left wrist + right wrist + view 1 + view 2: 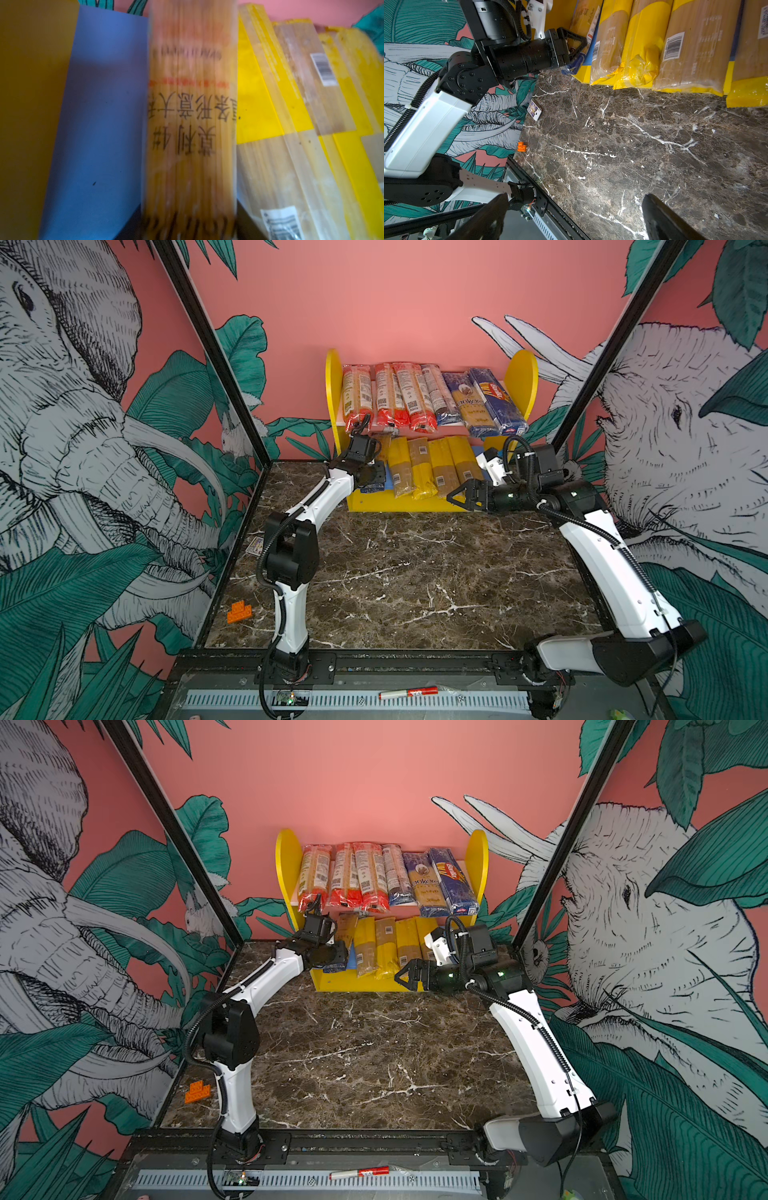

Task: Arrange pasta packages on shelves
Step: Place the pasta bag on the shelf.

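The shelves (333, 377) stand at the back of the marble table, with yellow side panels. Several pasta packages (415, 398), some red-ended and some dark blue, lie side by side on the upper tier. Yellow-wrapped packs (432, 466) lie on the blue lower board (99, 104). My left gripper (376, 476) reaches into the lower tier's left end. Its jaws flank the near end of a clear pack (191, 124), which is smeared while the board beside it looks sharper. My right gripper (457, 495) hangs open and empty in front of the lower tier's right part.
An orange brick (240, 611) and a playing card (254, 545) lie near the table's left edge. A red-and-white marker pen (409, 692) rests on the front rail. Black frame posts rise at the table's back corners.
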